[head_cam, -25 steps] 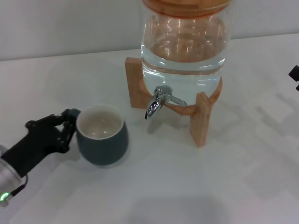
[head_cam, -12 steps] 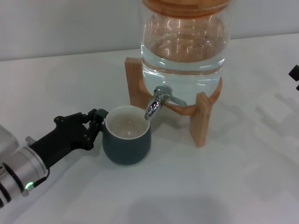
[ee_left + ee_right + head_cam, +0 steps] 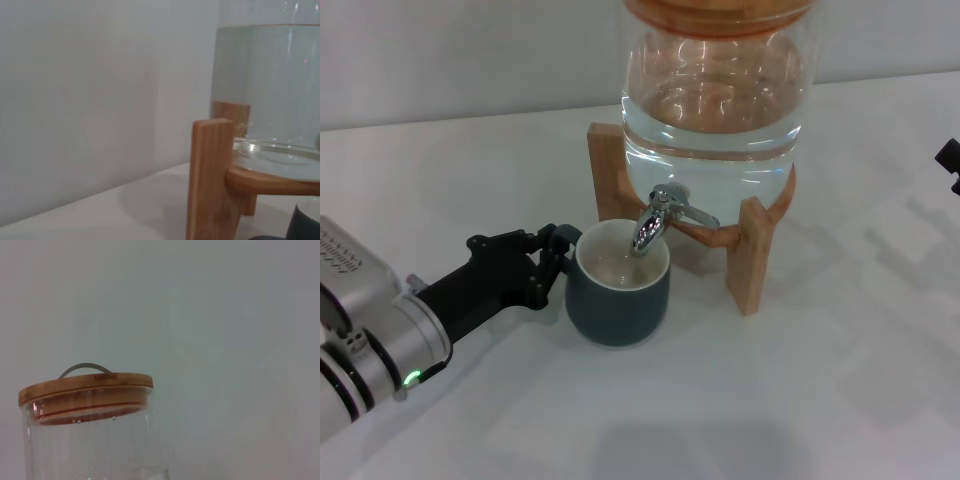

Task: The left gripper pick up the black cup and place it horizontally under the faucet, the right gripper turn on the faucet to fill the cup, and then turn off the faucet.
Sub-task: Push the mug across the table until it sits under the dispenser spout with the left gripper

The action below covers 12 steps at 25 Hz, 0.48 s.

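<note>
The black cup (image 3: 618, 300) stands upright on the white table, with its cream inside right under the spout of the chrome faucet (image 3: 655, 220). My left gripper (image 3: 558, 254) is at the cup's left side, shut on its handle, which the fingers partly hide. A corner of the cup also shows in the left wrist view (image 3: 306, 223). The faucet's lever points to the right, and no water stream shows. Only a small black piece of my right gripper (image 3: 950, 163) shows at the right edge, far from the faucet.
The clear glass water jar (image 3: 715, 110) sits on a wooden stand (image 3: 750, 255) behind the cup. The stand (image 3: 210, 180) also shows in the left wrist view. The jar's bamboo lid (image 3: 85, 386) shows in the right wrist view. A white wall runs behind the table.
My left gripper has carried the cup to the right, from the table's left part to under the faucet spout. The right gripper has not moved.
</note>
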Motion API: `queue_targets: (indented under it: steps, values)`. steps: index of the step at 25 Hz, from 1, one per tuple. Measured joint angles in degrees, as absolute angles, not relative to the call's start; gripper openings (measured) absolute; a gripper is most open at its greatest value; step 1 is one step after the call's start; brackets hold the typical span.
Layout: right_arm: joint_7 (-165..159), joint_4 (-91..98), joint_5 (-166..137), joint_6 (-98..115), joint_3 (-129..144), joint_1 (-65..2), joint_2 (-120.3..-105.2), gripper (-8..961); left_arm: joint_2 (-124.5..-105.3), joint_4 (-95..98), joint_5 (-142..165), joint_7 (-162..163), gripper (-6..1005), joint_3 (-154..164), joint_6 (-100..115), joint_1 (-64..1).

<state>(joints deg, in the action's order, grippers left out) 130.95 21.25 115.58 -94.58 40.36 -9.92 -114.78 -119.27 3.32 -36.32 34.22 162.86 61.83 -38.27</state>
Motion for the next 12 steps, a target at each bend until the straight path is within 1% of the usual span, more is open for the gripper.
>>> queue_targets:
  steps: [12]
  values:
    - [131.0, 21.4, 115.6, -94.6, 40.7, -9.9, -114.78, 825, -119.50, 6.5, -34.4, 31.5, 130, 162.9, 57.2, -38.9]
